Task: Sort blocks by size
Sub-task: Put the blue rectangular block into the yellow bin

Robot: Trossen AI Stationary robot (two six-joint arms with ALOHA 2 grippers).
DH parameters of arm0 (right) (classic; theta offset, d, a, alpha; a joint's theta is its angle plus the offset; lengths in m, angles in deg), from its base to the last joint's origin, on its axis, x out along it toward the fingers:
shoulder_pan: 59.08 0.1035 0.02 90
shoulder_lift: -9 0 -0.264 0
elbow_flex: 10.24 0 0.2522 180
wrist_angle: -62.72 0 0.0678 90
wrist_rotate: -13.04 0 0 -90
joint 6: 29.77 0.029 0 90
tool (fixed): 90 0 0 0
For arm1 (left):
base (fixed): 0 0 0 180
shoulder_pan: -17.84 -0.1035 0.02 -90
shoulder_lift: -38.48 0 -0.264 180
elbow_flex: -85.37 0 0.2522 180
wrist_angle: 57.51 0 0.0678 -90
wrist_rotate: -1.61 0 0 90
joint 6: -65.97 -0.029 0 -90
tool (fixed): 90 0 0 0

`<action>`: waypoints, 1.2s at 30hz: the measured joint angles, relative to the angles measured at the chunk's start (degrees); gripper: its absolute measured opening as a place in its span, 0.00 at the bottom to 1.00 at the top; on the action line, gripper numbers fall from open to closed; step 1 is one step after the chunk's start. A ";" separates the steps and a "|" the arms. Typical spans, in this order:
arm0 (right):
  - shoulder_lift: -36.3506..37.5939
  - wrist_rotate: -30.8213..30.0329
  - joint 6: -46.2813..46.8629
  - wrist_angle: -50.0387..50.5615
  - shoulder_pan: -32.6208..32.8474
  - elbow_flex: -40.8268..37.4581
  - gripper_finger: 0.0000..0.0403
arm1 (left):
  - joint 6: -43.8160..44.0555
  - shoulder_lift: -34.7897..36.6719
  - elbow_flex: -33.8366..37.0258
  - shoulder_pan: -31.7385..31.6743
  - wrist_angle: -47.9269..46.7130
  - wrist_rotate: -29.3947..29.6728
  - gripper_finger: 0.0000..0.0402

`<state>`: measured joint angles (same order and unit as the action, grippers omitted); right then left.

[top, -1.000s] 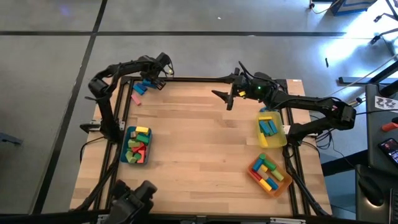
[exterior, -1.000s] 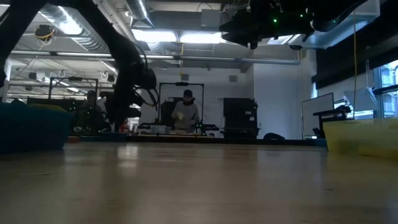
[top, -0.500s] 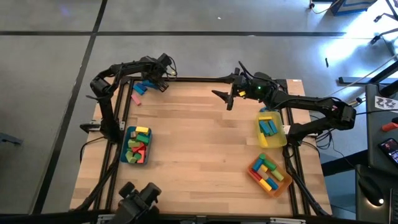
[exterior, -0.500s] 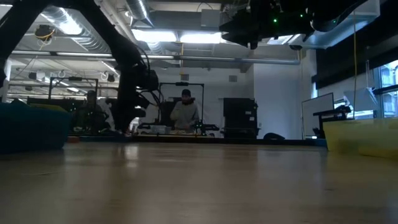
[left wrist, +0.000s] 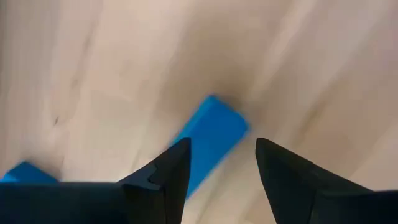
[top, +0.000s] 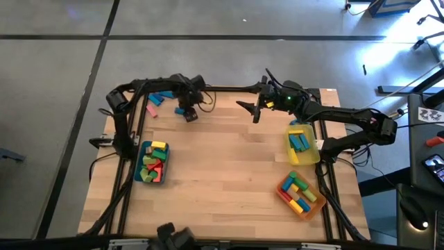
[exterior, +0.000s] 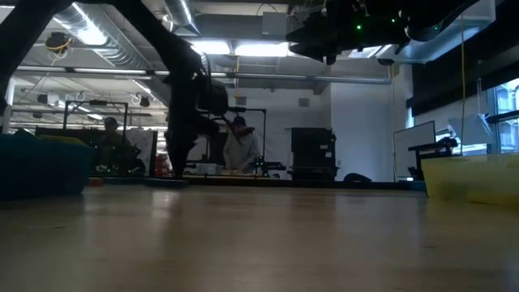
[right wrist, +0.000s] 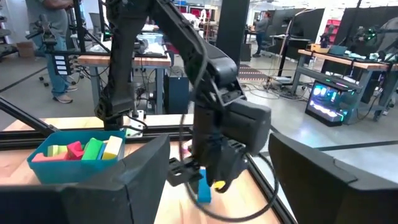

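At the table's 11 o'clock, the left gripper (top: 187, 111) is part open above a blue block (left wrist: 208, 140); a loose hold could drop it near the far edge. At 1 o'clock the right gripper (top: 251, 107) hovers, jaws wide, empty. Sorted blocks fill the teal tray (top: 139, 163), yellow tray (top: 313, 154) and orange tray (top: 283, 191); open wood lies between.

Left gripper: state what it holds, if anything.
The left gripper holds nothing yet; it is part open above a blue block that lies on the table. The right gripper is open and empty.
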<state>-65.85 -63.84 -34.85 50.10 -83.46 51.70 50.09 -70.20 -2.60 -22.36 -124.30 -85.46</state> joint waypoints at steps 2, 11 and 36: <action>0.00 0.00 0.00 0.00 0.00 0.00 0.68 | -3.63 0.98 -0.02 1.99 -1.26 0.23 0.42; 0.00 0.00 0.00 1.14 0.00 0.00 0.68 | -20.92 1.84 1.80 5.19 -0.30 8.61 0.42; 0.00 -0.09 -0.15 1.05 0.00 0.00 0.68 | -20.14 1.67 8.96 0.33 8.74 4.58 0.28</action>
<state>-65.85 -63.92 -35.00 51.16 -83.46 51.70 29.95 -68.54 6.36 -22.03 -115.56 -80.88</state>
